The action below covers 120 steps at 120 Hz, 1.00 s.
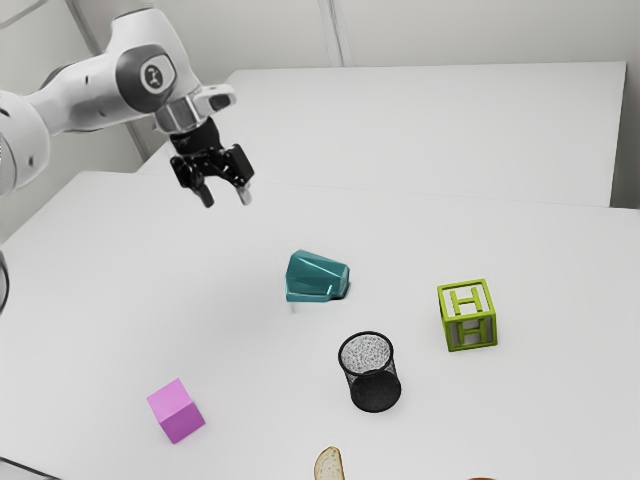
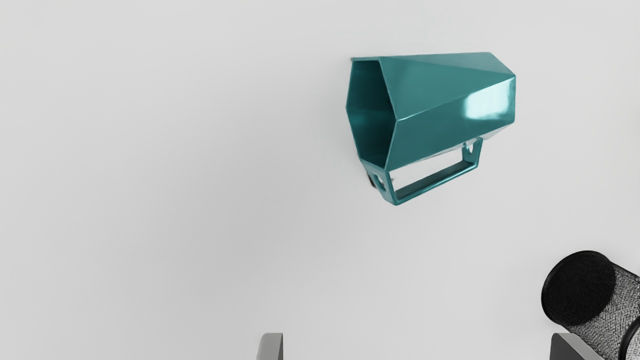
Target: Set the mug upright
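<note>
My hand (image 1: pixel 226 197) is open and empty; the mug (image 2: pixel 445 105) lies tipped over, glossy, likely stiff and slippery, best gripped across its body, clear of the handle (image 2: pixel 437 181)

Plain white table (image 1: pixel 250 400), pretty spread out. The teal mug (image 1: pixel 317 275) is lying on its side, its mouth toward the exterior view's left and its handle on the side facing the black mesh cup (image 1: pixel 374 390). That cup's standing upright, near the mug but not touching it. Over to the exterior view's right there's a lime green block (image 1: pixel 468 315) with H shapes on its faces. The pinkish-purple cube (image 1: pixel 174 411) sits off on its own toward the exterior view's left. Down at that view's bottom edge there's a bread slice (image 1: pixel 329 465), partly cut off.
</note>
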### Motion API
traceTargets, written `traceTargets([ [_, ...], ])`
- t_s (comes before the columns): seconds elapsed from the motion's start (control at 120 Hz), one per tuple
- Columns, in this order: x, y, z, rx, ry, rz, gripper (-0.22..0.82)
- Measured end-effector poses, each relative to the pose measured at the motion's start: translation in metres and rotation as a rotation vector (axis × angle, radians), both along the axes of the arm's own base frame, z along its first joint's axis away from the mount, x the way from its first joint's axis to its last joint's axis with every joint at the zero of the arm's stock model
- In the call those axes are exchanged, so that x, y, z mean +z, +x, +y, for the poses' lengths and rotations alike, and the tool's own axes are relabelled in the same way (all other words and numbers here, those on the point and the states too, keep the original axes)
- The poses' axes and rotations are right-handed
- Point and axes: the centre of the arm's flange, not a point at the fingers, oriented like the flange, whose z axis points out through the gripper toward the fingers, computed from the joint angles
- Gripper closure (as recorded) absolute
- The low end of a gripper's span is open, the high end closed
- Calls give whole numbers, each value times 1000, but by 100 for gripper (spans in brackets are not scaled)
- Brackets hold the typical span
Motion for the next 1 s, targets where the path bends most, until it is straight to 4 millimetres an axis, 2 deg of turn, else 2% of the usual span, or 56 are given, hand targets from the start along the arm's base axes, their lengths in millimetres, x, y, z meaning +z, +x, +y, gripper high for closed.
traceTargets([
  [0.192,-56,0,9,51,-129,-13,3],
  [0.308,-79,6,9,70,-208,-58,3],
  [0.5,-109,20,12,90,-313,-134,3],
  [0.642,-137,20,17,110,-380,-153,3],
  [1.0,-178,24,22,82,-447,-175,3],
])
